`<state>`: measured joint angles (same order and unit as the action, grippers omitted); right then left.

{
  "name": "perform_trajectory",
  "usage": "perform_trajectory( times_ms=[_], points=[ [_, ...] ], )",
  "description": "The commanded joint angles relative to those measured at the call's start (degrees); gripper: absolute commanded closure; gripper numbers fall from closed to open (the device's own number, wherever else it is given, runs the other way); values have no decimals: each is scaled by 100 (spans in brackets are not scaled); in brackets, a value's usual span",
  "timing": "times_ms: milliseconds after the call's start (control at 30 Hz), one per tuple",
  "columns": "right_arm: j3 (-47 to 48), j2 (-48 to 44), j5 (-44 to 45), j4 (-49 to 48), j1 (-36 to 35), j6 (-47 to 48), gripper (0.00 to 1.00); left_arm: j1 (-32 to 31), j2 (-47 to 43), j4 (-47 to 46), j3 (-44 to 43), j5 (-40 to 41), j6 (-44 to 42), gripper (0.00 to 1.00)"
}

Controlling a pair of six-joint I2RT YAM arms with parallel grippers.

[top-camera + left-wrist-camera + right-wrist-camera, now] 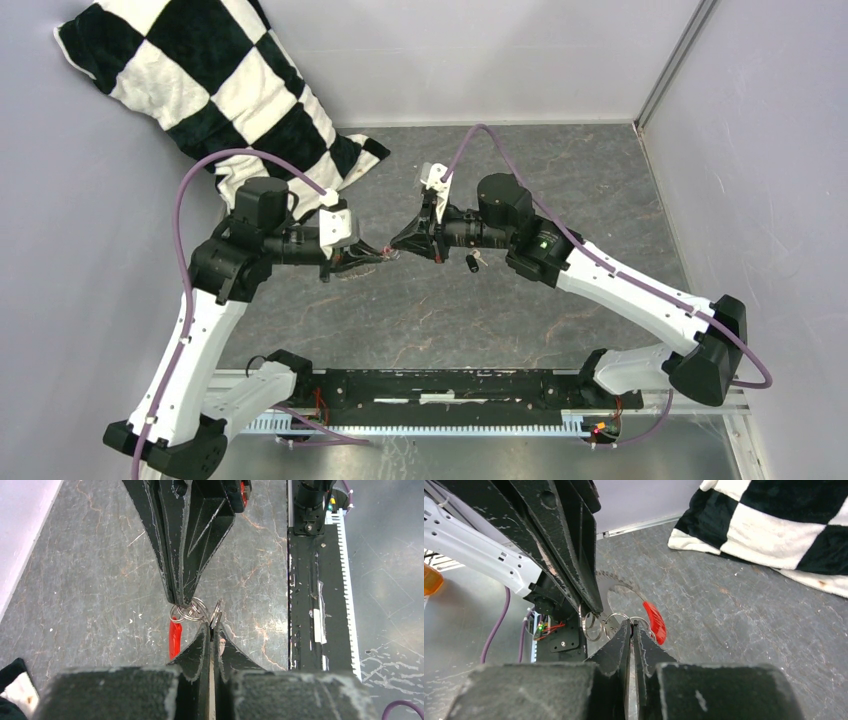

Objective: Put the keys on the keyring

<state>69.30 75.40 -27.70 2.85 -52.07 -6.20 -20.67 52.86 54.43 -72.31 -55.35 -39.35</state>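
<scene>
The keyring is a bunch of thin silvery loops with a red tag, held up between both grippers over the middle of the grey table. My left gripper is shut on one loop. My right gripper is shut on another loop of the keyring, next to the red tag. In the top view the two grippers meet tip to tip, left and right. A tiny key with a black head lies on the table just under the right wrist.
A black-and-white checked cloth lies at the back left, and also shows in the right wrist view. A black rail runs along the near edge between the arm bases. Walls close in the left, back and right sides.
</scene>
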Motion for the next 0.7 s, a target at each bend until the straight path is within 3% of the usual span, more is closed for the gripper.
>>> perform_trajectory(
  times_ms=[0,100,200,267,500,667],
  points=[
    [68,-143,947,423,200,224,91,-28,-174,-38,-86,-290,33,98],
    [59,-355,1334,349,217,319,82,-31,-213,-263,-32,-333,365,98],
    [99,-541,1669,429,214,491,52,-27,-247,-588,12,-375,874,98],
    [-13,-754,1831,311,216,561,40,-27,-212,-693,1,-423,1109,98],
    [-584,-1275,872,-544,127,551,27,-29,-84,-1156,46,-655,1983,98],
    [-584,-1205,490,-622,0,574,21,-33,53,-1478,26,-682,2563,98]
  ],
)
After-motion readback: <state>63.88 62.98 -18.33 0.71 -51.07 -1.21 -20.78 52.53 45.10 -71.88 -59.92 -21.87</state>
